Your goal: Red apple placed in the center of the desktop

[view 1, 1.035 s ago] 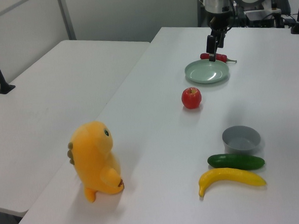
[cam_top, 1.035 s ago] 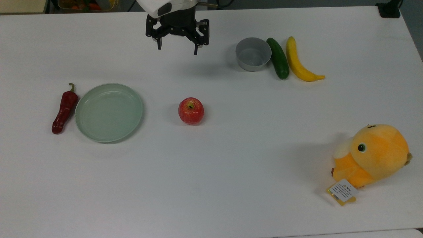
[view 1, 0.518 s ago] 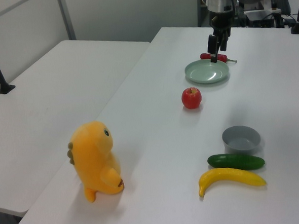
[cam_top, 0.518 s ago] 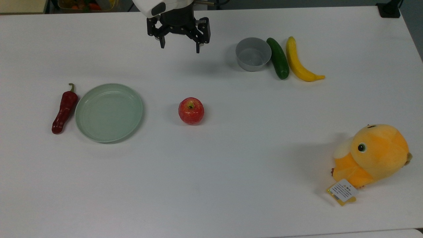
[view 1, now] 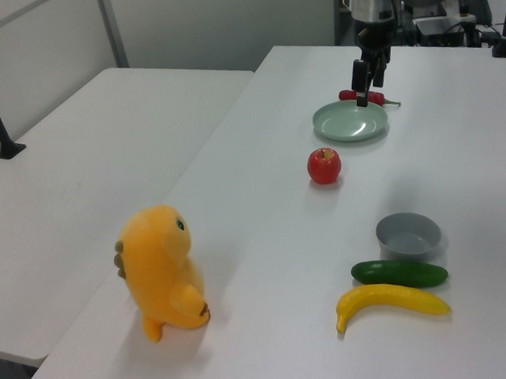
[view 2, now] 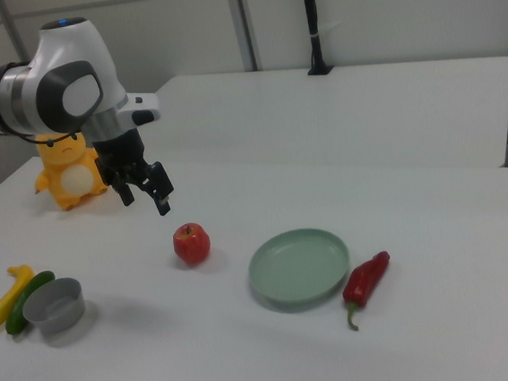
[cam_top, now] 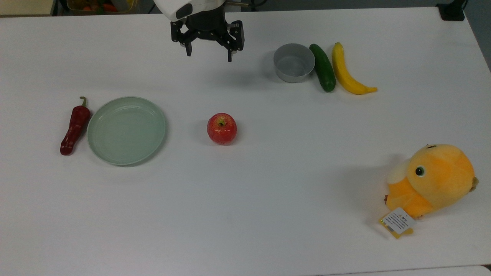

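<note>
Tabletop, white and broad, carries everything. Next in size, the orange plush toy sits near the top view's right edge, and the pale-green plate lies toward the top view's left, a red chili pepper just beside it. The gripper hangs above the far edge with fingers spread, empty. The red apple rests upright mid-tabletop, apart from the plate.

White desktop bears red apple, plate, chili, bowl, cucumber, banana, plush.
</note>
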